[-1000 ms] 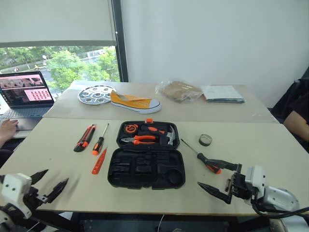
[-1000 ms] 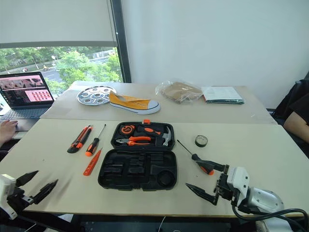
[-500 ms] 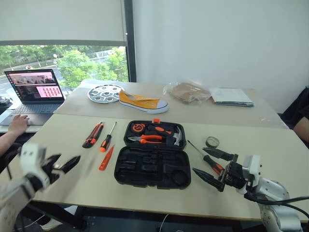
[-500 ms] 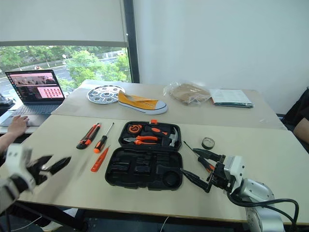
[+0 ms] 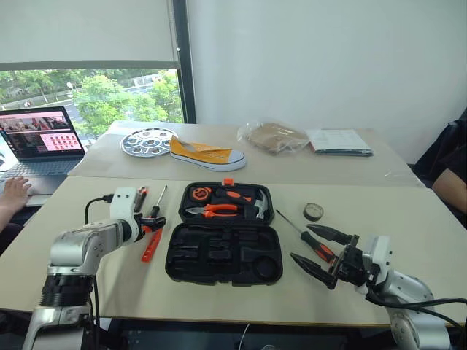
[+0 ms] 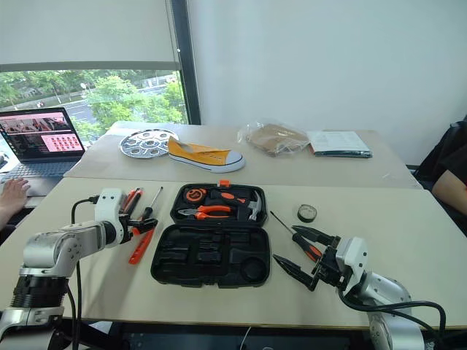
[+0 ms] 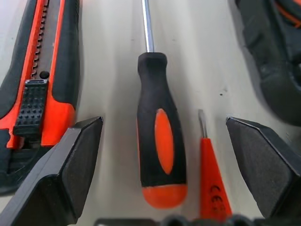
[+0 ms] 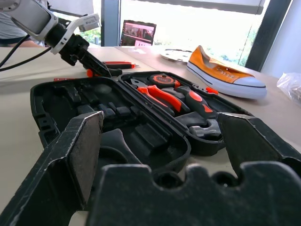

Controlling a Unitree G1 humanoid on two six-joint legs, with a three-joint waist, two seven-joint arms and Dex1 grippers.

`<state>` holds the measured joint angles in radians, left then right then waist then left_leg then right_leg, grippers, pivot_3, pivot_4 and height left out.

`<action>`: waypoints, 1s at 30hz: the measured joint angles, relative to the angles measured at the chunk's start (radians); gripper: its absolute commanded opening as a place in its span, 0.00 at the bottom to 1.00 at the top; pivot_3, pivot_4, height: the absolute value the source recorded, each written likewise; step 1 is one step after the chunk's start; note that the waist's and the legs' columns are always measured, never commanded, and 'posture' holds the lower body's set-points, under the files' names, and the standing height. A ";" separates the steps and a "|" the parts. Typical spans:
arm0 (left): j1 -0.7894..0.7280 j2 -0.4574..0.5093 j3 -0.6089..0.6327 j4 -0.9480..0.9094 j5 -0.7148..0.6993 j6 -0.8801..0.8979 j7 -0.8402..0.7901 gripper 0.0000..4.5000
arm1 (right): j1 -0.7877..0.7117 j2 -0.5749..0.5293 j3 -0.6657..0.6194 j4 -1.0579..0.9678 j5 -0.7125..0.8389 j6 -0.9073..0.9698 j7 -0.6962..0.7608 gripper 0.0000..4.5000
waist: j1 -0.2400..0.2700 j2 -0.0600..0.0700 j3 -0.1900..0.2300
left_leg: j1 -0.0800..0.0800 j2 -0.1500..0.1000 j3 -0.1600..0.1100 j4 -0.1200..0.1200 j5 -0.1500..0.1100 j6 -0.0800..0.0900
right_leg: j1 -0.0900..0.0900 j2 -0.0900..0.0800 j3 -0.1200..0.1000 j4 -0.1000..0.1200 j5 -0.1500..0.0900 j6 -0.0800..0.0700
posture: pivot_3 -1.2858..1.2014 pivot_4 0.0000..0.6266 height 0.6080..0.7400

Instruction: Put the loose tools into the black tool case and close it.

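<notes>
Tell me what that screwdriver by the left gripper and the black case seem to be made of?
The screwdriver looks like a shiny bare metal shaft set in a matte black handle with orange inlays, probably rubbery plastic, judging by its soft, dull surface. The case appears to be moulded hard plastic: matte black, with shaped tool slots formed into it. Neither material can be confirmed by sight alone.

An office or meeting room: two pale tables (image 5: 408,219) pushed together under a plain white wall (image 5: 328,58), and a big window (image 5: 95,95) with a roller blind (image 5: 80,33) giving onto trees. A person's hand (image 5: 14,191) rests at an open laptop (image 5: 36,142) by the left edge; papers (image 5: 337,141) lie near the far right corner.
</notes>
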<state>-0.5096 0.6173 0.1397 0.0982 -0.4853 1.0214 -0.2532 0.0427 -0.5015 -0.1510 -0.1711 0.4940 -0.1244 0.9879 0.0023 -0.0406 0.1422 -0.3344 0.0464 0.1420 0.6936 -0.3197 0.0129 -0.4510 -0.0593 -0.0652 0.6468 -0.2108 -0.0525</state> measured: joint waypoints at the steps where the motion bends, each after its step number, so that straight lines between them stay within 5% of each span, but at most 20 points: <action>1: -0.002 -0.007 0.000 0.009 0.014 -0.013 -0.001 0.65 | 0.008 0.000 0.000 -0.005 0.000 0.000 -0.005 1.00 | 0.001 0.000 0.000 | 0.000 0.000 0.000 0.000 0.000 0.000 | 0.000 0.000 0.000 0.000 0.000 0.000 | 0.52 0.24 1.00; 7: 0.000 -0.022 0.002 0.030 0.052 -0.061 -0.016 0.20 | 0.026 0.003 0.000 -0.018 -0.002 -0.001 -0.021 1.00 | 0.004 0.000 0.000 | 0.000 0.000 0.000 0.000 0.000 0.000 | 0.000 0.000 0.000 0.000 0.000 0.000 | 0.52 0.24 1.00; 11: 0.040 -0.018 0.072 0.017 0.006 -0.227 -0.187 0.20 | 0.067 0.001 -0.017 -0.036 -0.002 -0.004 -0.030 1.00 | 0.004 0.000 0.000 | -0.002 0.001 0.000 0.000 0.000 0.000 | -0.002 -0.001 0.000 0.000 0.000 0.000 | 0.52 0.24 1.00; 15: 0.051 0.039 0.087 -0.017 -0.032 -0.511 -0.541 0.20 | 0.102 -0.021 -0.040 -0.042 -0.002 -0.004 -0.030 1.00 | 0.007 0.000 0.000 | -0.002 0.000 0.001 0.001 0.000 0.000 | -0.003 0.000 0.000 0.000 0.000 0.000 | 0.52 0.24 1.00; 21: -0.081 0.149 -0.159 0.064 0.114 -0.823 -0.996 0.20 | 0.138 -0.054 -0.095 -0.063 0.001 -0.005 -0.027 1.00 | 0.013 0.002 0.001 | -0.002 -0.003 0.000 0.001 -0.001 0.002 | 0.001 0.000 0.000 0.000 -0.004 0.008 | 0.52 0.24 1.00; 25: -0.222 0.122 -0.401 0.300 0.392 -1.081 -1.070 0.20 | 0.152 -0.054 -0.100 -0.087 0.001 -0.004 -0.032 1.00 | 0.012 0.002 0.001 | -0.001 -0.002 -0.001 0.001 -0.003 0.005 | 0.010 0.001 -0.001 -0.003 -0.005 0.009 | 0.52 0.24 1.00; 30: -0.297 0.050 -0.458 0.477 0.507 -1.212 -1.046 0.20 | 0.176 -0.050 -0.101 -0.117 0.000 -0.004 -0.050 1.00 | 0.002 0.001 0.002 | -0.002 -0.001 -0.001 0.002 -0.004 0.007 | 0.009 0.001 -0.001 -0.004 -0.005 0.010 | 0.52 0.24 1.00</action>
<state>-0.8065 0.6671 -0.3184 0.5747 0.0217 -0.1909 -1.2987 0.2186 -0.5514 -0.2518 -0.2880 0.4944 -0.1288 0.9375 0.0044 -0.0397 0.1438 -0.3366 0.0454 0.1410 0.6958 -0.3238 0.0204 -0.4422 -0.0587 -0.0660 0.6431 -0.2162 -0.0425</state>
